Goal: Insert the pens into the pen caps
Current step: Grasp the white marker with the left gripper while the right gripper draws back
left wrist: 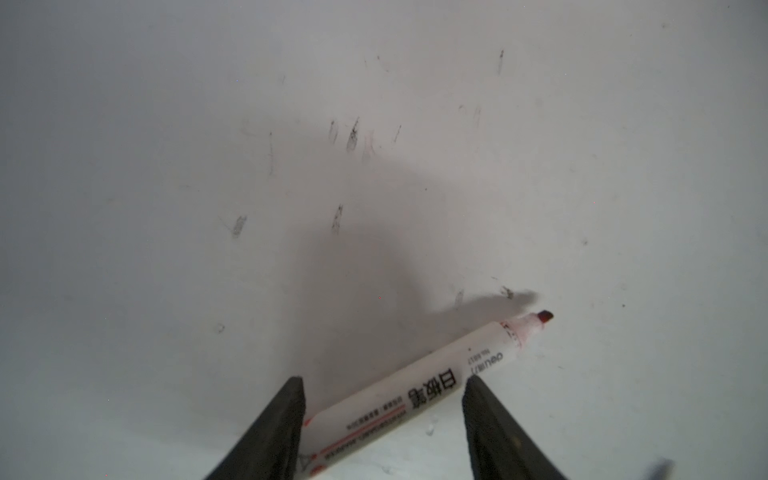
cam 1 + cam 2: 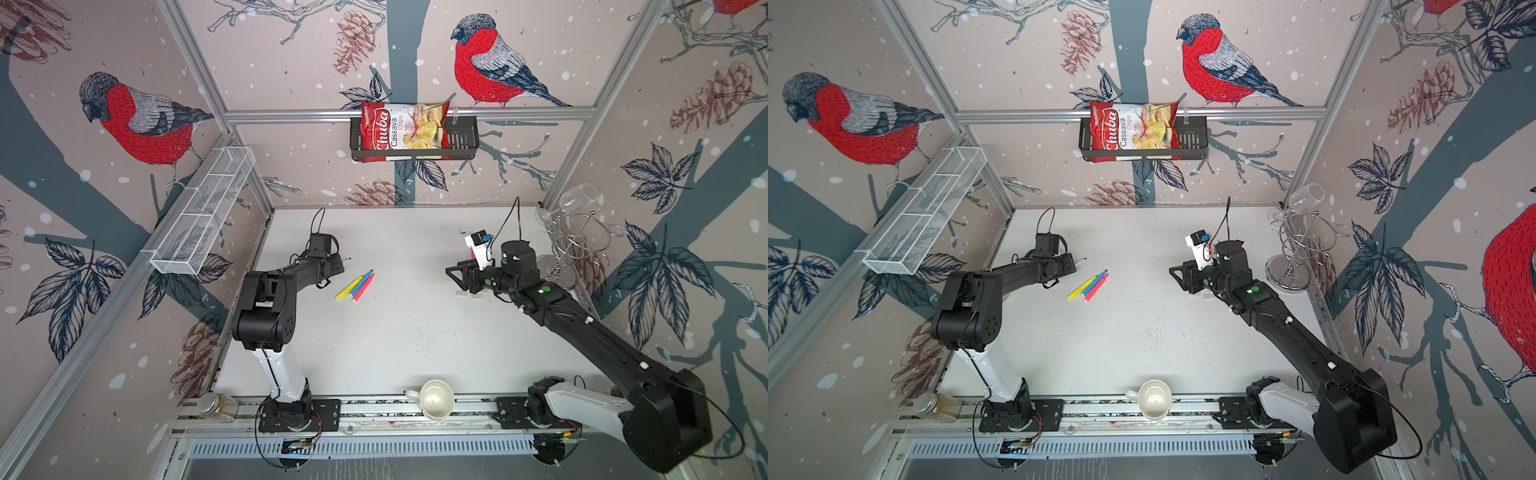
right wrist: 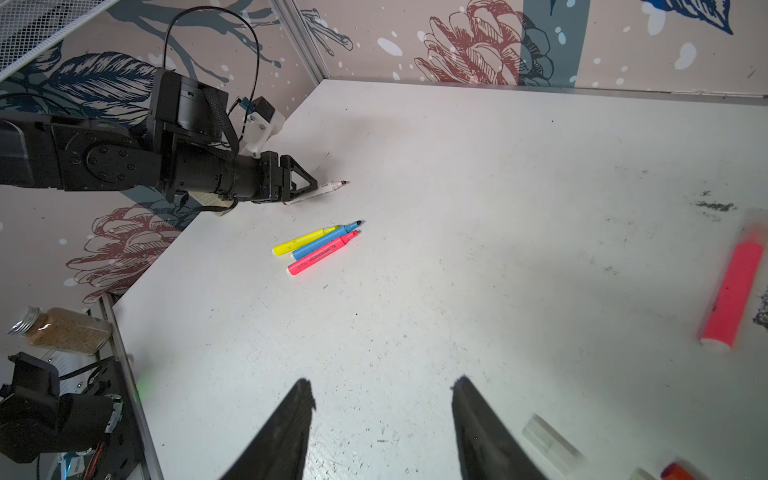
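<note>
On your white table (image 2: 395, 340) four pens (image 3: 320, 245) lie uncapped; left gripper (image 1: 383, 380) spreads astride the white pen (image 1: 432, 386), right gripper (image 3: 380, 382) gapes empty near loose caps (image 3: 548, 440).

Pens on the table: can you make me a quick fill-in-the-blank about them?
The blue pen lies between the yellow pen and the ___ one.
The white pen lies between the fingers of the ___ pincer.
The right pincer stands open and holds ___.
Missing words: pink, left, nothing.
</note>
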You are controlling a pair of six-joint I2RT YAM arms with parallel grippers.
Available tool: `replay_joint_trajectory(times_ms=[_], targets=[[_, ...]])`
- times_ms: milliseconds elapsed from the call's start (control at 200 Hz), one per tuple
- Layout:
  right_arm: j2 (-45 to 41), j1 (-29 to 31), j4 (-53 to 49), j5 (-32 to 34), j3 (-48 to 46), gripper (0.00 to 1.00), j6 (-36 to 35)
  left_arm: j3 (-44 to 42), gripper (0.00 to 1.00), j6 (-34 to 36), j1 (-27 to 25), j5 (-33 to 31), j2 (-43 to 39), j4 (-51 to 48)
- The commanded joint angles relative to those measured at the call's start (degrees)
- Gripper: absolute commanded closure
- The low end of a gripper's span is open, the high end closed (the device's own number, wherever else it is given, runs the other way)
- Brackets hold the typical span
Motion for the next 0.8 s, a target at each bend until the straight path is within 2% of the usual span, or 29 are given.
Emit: replay_joint_trajectory(times_ms=[0, 240, 510, 790], targets=[[-0.83, 0.10, 2.06, -0.24, -0.49, 0.44, 0.80, -1.02, 0.40, 0.41, -0.23, 1.66, -0.15, -0.23], [-1.42, 0.14, 3.10, -0.50, -0.82, 0.44, 1.74, -4.41, 0.42, -0.13, -0.58, 4.04, -1.87, -0.33], [-3.28, 0.19, 2.66, 0.54, -0.91, 0.44, 1.66, -4.91, 0.52, -0.51, -1.67, 6.66, -2.07, -1.62], [-6.03, -0.15, 1.76, 1.44, -0.97, 0.44, 1.01, -1.66, 0.53, 0.12, -5.08, 1.91, -0.30, -7.82]])
